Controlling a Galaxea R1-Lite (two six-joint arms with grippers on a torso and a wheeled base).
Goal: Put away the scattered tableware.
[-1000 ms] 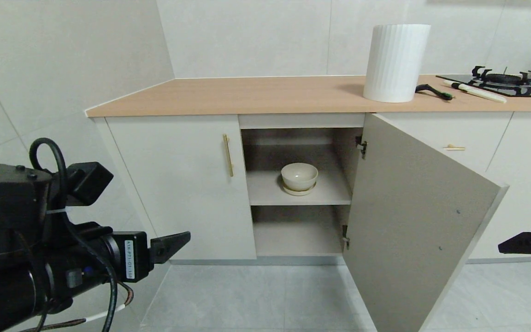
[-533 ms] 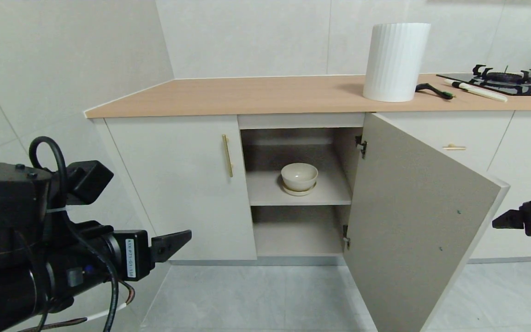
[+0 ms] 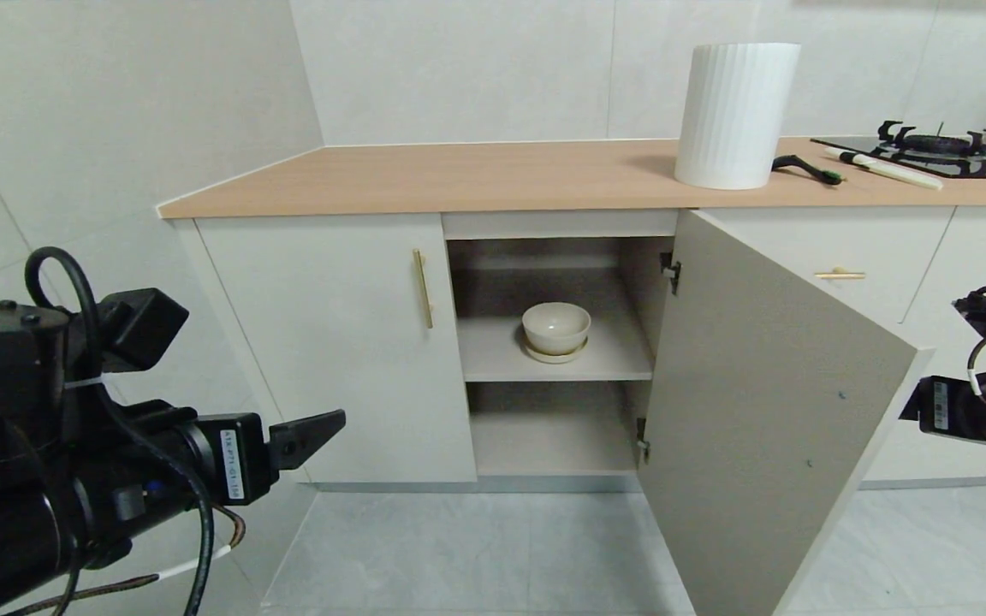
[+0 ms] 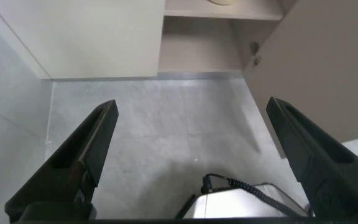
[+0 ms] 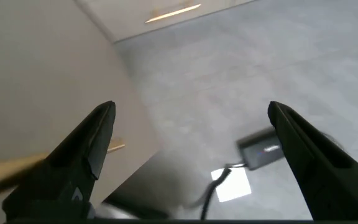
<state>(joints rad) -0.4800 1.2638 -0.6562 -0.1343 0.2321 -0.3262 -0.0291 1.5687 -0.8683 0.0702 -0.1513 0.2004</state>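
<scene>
One door ajar, right gripper beside edge

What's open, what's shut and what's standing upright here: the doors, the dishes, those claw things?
Right-hand beige cabinet door: swung open.
Left-hand beige cabinet door with brass handle: shut.
Cream ceramic bowl: upright on a saucer, upper shelf, looks empty.
White ribbed cylinder: upright on the wooden countertop.
Left gripper: open, empty.
Right gripper: open, empty.

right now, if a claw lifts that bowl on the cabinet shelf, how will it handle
The bowl looks glazed ceramic, so probably stiff, slippery and breakable. It sits on a saucer, which may slide if nudged.
</scene>
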